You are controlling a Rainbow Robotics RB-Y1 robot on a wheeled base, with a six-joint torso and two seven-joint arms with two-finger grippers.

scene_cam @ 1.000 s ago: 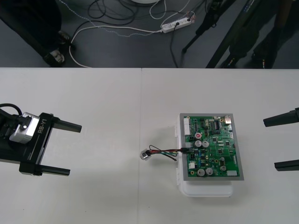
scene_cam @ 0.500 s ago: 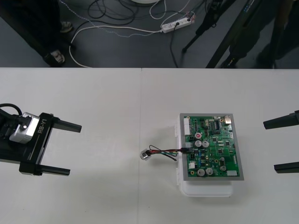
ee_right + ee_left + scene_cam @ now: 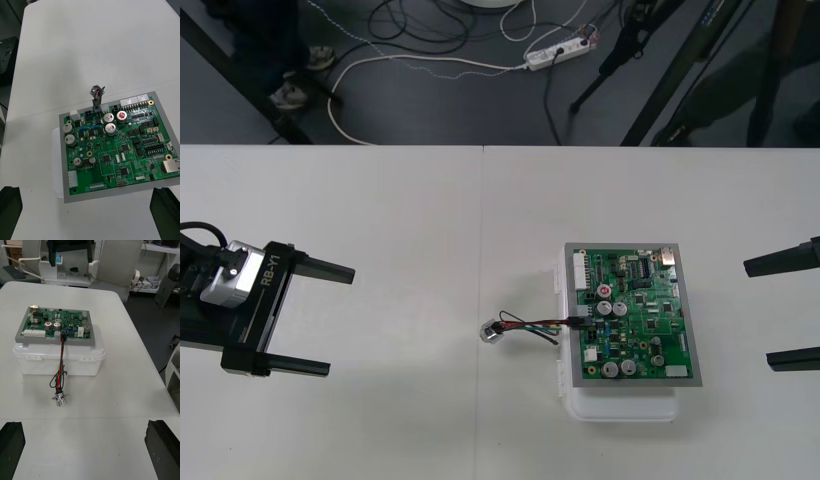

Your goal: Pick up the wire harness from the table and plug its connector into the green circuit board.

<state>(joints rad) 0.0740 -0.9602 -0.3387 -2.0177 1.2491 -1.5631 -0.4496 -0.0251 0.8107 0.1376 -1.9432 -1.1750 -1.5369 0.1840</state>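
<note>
The green circuit board [image 3: 632,313] rests on its white base [image 3: 620,405] right of the table's middle. The harness's black plug [image 3: 577,320] sits in the board's left edge, seen also as the plug [image 3: 98,107] and the plug [image 3: 62,337]. Its wires [image 3: 532,326] run left to the metal socket [image 3: 492,332], which hangs above the table; in the left wrist view the socket [image 3: 60,398] hangs in front of the base. My left gripper [image 3: 315,318] stands open at the far left. My right gripper [image 3: 780,310] stands open at the far right. Neither touches the harness.
The table [image 3: 400,220] spreads pale between the left gripper and the board. Dark floor with cables and tripod legs [image 3: 650,70] runs beyond the far edge.
</note>
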